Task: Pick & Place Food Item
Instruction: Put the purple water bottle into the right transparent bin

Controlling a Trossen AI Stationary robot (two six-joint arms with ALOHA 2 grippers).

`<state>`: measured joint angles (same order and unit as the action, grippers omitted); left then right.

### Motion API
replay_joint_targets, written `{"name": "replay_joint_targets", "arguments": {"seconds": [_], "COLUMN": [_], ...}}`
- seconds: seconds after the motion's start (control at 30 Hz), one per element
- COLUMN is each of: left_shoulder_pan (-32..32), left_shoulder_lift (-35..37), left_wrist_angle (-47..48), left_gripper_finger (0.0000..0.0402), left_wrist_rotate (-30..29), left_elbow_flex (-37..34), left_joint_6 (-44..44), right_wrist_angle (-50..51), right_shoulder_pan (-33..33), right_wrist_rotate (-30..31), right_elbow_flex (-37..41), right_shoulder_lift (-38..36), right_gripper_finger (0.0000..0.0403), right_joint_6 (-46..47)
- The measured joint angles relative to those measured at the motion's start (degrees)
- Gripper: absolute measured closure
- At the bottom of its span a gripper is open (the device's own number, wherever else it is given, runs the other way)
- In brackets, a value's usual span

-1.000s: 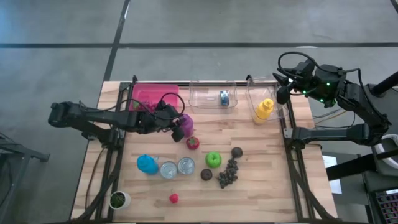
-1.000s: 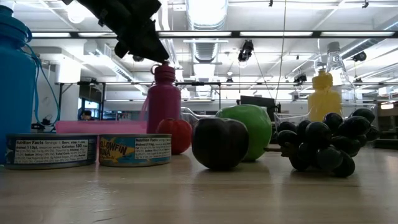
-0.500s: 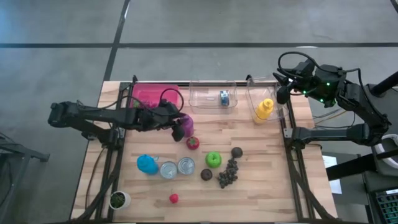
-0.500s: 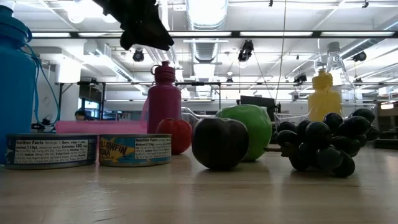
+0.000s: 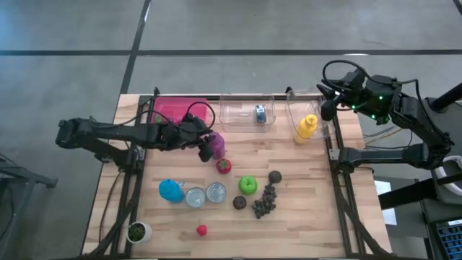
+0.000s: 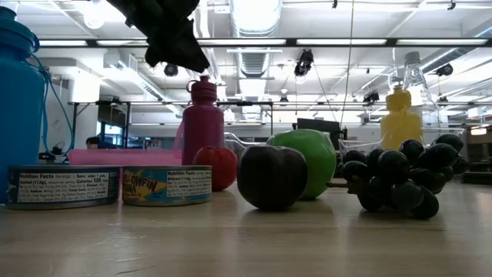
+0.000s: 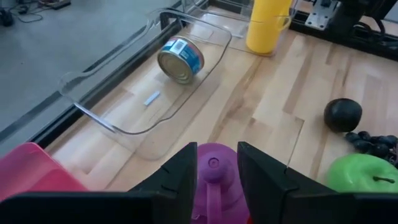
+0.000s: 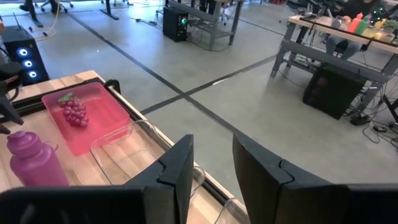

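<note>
A purple bottle [image 5: 216,142] stands upright on the table beside a red fruit [image 5: 224,165]. My left gripper [image 5: 204,150] hangs open just above the bottle's cap [image 7: 214,168], a finger on either side, touching nothing; in the low view the left gripper [image 6: 192,60] is clear of the cap [image 6: 203,81]. A green apple [image 5: 247,185], two dark plums [image 5: 240,203] [image 5: 275,176] and a dark grape bunch [image 5: 265,201] lie at mid-table. My right gripper [image 5: 326,103] waits high at the far right, open and empty [image 8: 212,152].
A pink tray [image 5: 178,110] holding grapes [image 8: 74,112] sits at the far left. Beside it are a clear bin [image 5: 238,115] with a can [image 5: 260,113] and another with a yellow bottle [image 5: 307,128]. A blue bottle [image 5: 170,191], two cans [image 5: 206,195], a small red fruit [image 5: 201,230] and a small pot [image 5: 136,231] stand nearer.
My left gripper has risen a little from the purple bottle's cap, its fingers the same distance apart. The bottle has stayed upright where it was.
</note>
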<state>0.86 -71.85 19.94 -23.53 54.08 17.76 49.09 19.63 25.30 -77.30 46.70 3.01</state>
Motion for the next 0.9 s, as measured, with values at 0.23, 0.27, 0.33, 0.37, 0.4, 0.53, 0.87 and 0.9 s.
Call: {"name": "replay_joint_targets", "arguments": {"seconds": [0.23,0.27,0.33,0.37,0.4,0.53,0.87,0.9], "left_shoulder_pan": [0.04,0.04,0.04,0.04,0.04,0.04,0.09,0.09], "left_shoulder_lift": [-2.30,-2.78,-3.49,-3.76,-4.17,-4.33,-4.15,-4.17], "left_wrist_angle": [-0.96,-1.28,-1.50,-1.31,-0.71,-0.70,-0.59,-0.59], "left_gripper_finger": [0.0283,0.0283,0.0283,0.0283,0.0283,0.0283,0.0283,0.0283], "left_wrist_rotate": [0.57,0.69,0.68,1.02,1.21,1.35,1.25,1.19], "left_elbow_flex": [-0.08,0.03,0.08,0.12,-0.01,0.02,0.00,0.00], "left_joint_6": [0.44,0.44,0.44,0.49,0.53,0.39,-0.02,-0.52], "right_wrist_angle": [0.00,-0.01,-0.01,0.01,-0.01,-0.03,-0.08,-0.08], "right_shoulder_pan": [0.00,-0.01,0.01,-0.01,-0.01,0.01,-0.01,-0.01], "right_wrist_rotate": [0.00,-0.02,0.00,0.00,0.00,0.06,0.07,0.07], "right_elbow_flex": [1.18,1.37,1.54,1.58,1.58,1.58,1.58,1.58], "right_shoulder_lift": [-0.02,0.00,0.02,0.02,0.02,0.02,0.02,0.02], "right_gripper_finger": [0.0289,0.0289,0.0292,0.0294,0.0296,0.0304,0.0317,0.0318], "right_joint_6": [0.00,0.00,0.00,-0.02,-0.02,-0.02,-0.06,-0.20]}}
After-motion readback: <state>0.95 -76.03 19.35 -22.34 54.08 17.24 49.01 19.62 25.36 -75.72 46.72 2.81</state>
